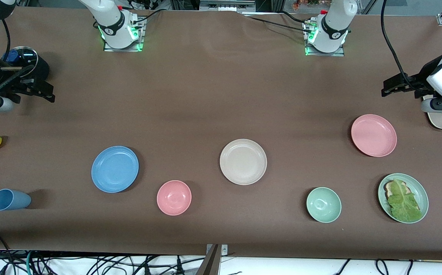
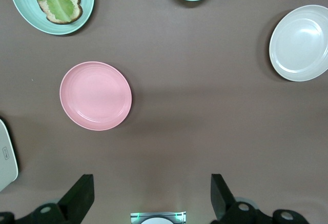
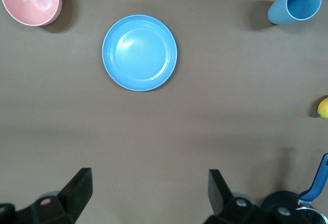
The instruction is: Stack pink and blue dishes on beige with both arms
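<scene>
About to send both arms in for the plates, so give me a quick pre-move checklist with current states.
1. Left gripper open, above the table near the pink plate: ok.
2. Right gripper open, above the table near the blue plate: ok.
3. Beige plate bare, ready to receive: ok.
4. Pink plate stands apart from the green plate with lettuce: ok.
5. Blue plate apart from the pink bowl: ok.
6. Any plate stacked yet: not ok.

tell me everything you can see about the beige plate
The beige plate is a flat, round, cream-coloured dish with a low raised rim and a glossy, plastic-looking surface. It sits upright and empty on the brown table, about midway between the two arms' ends. Nothing touches it, and neither gripper is over it.
</scene>
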`<action>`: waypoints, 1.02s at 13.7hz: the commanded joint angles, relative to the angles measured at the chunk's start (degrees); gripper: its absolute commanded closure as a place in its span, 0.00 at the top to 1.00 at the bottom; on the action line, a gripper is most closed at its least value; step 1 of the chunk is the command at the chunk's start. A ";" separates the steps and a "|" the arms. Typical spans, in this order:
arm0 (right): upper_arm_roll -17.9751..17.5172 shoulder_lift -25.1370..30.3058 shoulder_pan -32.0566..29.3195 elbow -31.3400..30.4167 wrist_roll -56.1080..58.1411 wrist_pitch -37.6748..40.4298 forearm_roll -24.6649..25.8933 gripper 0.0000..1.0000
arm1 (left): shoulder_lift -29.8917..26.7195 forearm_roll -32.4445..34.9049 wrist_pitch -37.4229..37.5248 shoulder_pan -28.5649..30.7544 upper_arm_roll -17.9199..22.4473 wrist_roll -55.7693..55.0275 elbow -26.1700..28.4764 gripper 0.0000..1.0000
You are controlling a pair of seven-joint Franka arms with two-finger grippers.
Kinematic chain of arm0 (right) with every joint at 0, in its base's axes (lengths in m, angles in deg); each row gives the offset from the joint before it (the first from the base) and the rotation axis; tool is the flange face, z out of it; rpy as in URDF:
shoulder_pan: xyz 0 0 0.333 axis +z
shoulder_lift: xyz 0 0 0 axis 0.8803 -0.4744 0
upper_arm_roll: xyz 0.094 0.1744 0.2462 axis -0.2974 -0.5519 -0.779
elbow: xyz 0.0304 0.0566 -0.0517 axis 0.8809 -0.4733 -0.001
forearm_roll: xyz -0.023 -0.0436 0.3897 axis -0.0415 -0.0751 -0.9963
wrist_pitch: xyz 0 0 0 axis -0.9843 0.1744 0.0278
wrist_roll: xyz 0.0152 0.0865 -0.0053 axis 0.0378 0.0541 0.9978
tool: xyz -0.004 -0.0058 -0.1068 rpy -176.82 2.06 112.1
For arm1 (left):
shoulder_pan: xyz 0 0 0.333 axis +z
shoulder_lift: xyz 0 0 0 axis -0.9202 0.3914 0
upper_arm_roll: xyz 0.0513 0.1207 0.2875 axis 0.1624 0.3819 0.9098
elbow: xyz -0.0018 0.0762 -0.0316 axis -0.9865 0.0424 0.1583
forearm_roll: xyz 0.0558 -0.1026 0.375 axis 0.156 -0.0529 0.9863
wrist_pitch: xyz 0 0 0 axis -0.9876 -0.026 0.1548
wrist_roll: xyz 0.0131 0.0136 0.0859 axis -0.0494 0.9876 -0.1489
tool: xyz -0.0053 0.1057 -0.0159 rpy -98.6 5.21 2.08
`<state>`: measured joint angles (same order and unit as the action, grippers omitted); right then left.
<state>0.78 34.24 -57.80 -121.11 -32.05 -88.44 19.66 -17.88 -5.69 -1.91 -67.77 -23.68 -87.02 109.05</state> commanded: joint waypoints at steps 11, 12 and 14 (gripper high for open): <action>-0.34 0.11 -0.36 0.55 -0.43 0.54 -0.60 1.00 | 16.72 0.09 -7.65 18.81 0.55 24.28 -1.28 1.00; -0.34 0.11 -0.27 0.55 -0.43 0.46 -0.52 1.00 | 18.04 -0.35 -8.44 20.57 0.55 26.40 -1.28 1.00; -0.25 0.11 -0.36 0.55 -0.43 0.19 -0.52 1.00 | 20.15 -1.05 -10.90 22.86 0.47 30.70 -1.11 1.00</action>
<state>0.77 34.24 -57.79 -121.11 -32.05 -88.43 19.65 0.60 -5.68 -11.86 -46.60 -22.54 -60.49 109.19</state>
